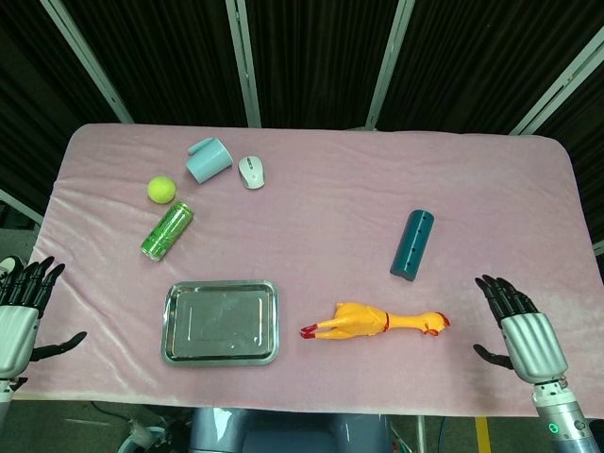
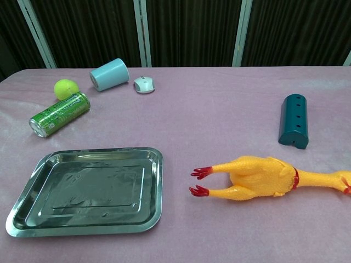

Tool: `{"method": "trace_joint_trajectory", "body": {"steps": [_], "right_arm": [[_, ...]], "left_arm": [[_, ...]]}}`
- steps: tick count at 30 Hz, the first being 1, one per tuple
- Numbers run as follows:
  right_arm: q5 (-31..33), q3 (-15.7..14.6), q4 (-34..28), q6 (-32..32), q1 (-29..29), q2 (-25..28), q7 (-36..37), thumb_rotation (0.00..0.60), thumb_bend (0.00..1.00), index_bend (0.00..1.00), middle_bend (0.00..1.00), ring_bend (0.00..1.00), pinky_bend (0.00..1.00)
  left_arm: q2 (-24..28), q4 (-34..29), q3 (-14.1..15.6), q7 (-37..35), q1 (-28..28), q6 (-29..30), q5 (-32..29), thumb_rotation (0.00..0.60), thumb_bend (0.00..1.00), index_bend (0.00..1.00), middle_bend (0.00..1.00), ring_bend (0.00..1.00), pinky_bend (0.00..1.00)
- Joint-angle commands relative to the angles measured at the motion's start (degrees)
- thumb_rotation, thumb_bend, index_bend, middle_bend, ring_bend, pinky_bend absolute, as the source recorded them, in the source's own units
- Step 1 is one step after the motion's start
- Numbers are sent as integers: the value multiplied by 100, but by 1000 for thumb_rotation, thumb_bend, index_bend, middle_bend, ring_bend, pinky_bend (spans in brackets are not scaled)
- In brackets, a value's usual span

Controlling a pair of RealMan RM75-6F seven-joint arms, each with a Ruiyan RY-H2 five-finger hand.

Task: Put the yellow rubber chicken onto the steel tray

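Head view: rubber chicken (image 1: 374, 321) just right of steel tray (image 1: 221, 349); both robot hands, left (image 1: 19, 316) and right (image 1: 524, 332), released at table edges.

A table (image 1: 311, 226) covered in a pink, velvety cloth fills most of both views, its far edge running straight beneath a dark, ribbed black backdrop (image 1: 311, 57). Pale metal frame bars (image 1: 243, 61) cross that backdrop, some upright and some slanted. Below the near edge a strip of grey floor (image 1: 444, 434) shows, evenly lit.
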Motion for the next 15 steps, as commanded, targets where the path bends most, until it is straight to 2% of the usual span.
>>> {"method": "trace_joint_trajectory", "body": {"steps": [1, 9, 15], "right_arm": [[-161, -135, -15, -266, 149, -32, 47, 600, 125, 100, 140, 127, 249], [-193, -282, 78, -969, 486, -327, -110, 600, 124, 151, 180, 157, 270], [-71, -271, 136, -1452, 750, -506, -252, 600, 132, 163, 187, 165, 272]], "left_arm": [[52, -60, -21, -3, -22, 26, 51, 600, 0, 0, 0, 0, 0], [136, -155, 12, -48, -23, 13, 97, 600, 0, 0, 0, 0, 0], [178, -167, -20, -47, -68, -53, 57, 600, 0, 0, 0, 0, 0]]}}
